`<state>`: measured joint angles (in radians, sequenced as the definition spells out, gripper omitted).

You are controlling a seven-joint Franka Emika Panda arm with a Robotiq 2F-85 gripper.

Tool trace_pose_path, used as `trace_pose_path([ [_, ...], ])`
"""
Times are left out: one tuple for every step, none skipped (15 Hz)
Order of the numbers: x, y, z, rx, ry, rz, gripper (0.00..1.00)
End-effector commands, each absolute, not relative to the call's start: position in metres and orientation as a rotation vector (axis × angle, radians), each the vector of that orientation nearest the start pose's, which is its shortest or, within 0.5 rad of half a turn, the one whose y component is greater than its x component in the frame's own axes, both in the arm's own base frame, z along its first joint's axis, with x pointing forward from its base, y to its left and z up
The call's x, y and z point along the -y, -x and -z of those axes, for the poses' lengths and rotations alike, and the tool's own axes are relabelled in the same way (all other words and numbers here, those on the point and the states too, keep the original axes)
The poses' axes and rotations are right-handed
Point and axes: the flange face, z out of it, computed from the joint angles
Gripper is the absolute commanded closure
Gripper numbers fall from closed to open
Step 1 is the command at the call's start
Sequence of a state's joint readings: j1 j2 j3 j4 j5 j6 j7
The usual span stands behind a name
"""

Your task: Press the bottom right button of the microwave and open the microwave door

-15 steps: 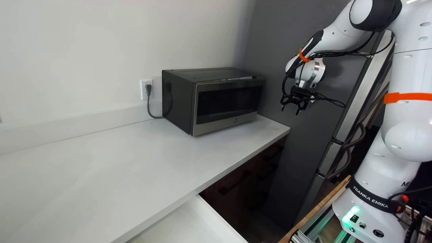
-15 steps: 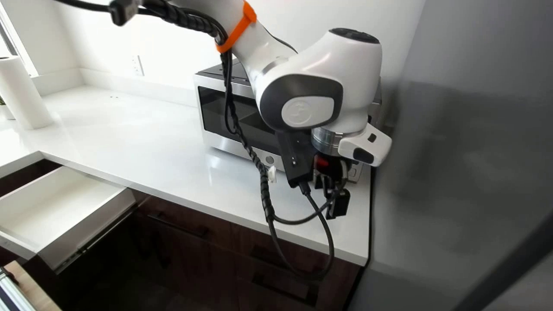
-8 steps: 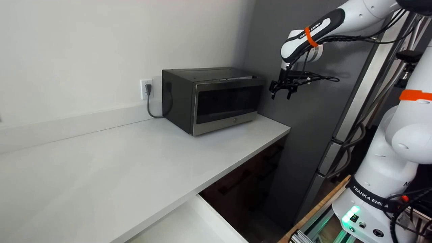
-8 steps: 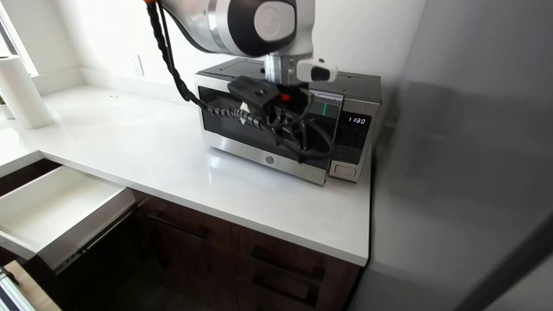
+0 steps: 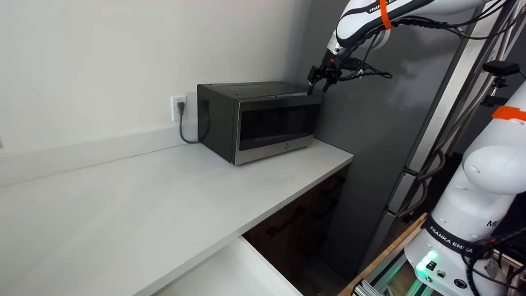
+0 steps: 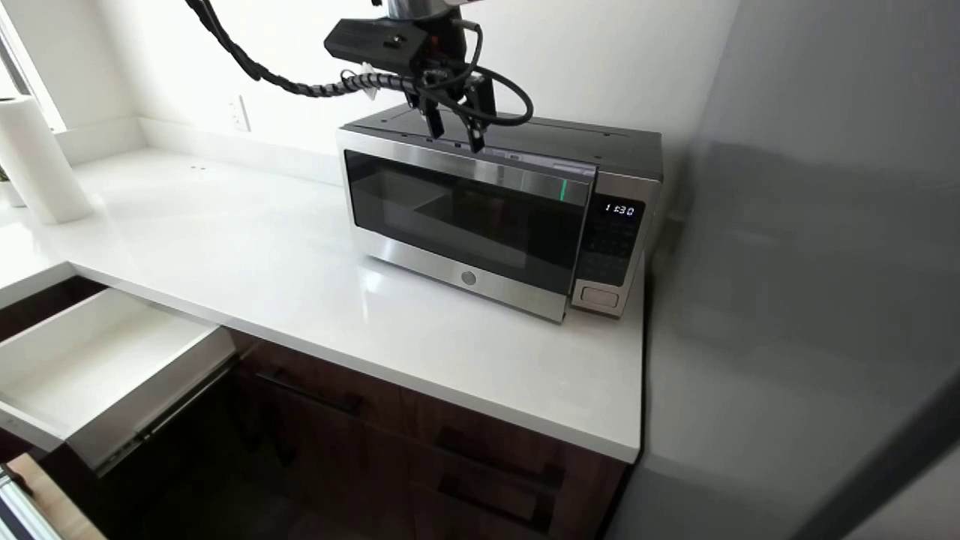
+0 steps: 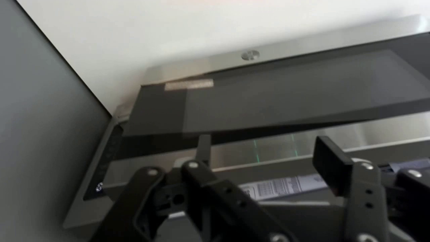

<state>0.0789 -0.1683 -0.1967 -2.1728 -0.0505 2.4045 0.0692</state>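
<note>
Holds the pincer (image 6: 456,141) spread wide and empty near the top edge of the microwave door (image 6: 465,210), ajar at the right; cannot tell whether touching. Has the microwave (image 6: 577,140) at the right end of the white bench (image 6: 247,225), just beside the grey refrigerator (image 5: 357,181), with the clock display (image 6: 619,211) lit at 11:30.

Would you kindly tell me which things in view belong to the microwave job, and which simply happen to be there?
Part of the job:
microwave
bottom right button
microwave door, slightly ajar
gripper, open, near the door's top edge

Just there:
paper towel roll, standing on the white countertop
pulled-out drawer
</note>
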Motion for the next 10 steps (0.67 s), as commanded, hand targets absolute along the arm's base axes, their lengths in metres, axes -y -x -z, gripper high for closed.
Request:
trace_pose_path([
  [0.075,-0.551,-0.523,-0.132,2.995,0.817,0.51],
  [0.079,-0.556,-0.528,-0.108,2.968,0.871,0.58],
  [0.085,-0.56,-0.531,-0.092,2.948,0.912,0.66],
  [0.091,-0.565,-0.533,-0.081,2.929,0.94,0.73],
  [0.098,-0.57,-0.534,-0.069,2.91,0.966,0.82],
  [0.105,-0.576,-0.534,-0.053,2.89,0.982,0.89],
  [0.111,-0.582,-0.532,-0.04,2.873,1.001,0.96],
  [0.119,-0.588,-0.53,-0.034,2.867,1.002,1.0],
  [0.127,-0.593,-0.527,-0.027,2.863,1.017,1.0],
  [0.134,-0.599,-0.524,-0.031,2.859,1.012,1.0],
])
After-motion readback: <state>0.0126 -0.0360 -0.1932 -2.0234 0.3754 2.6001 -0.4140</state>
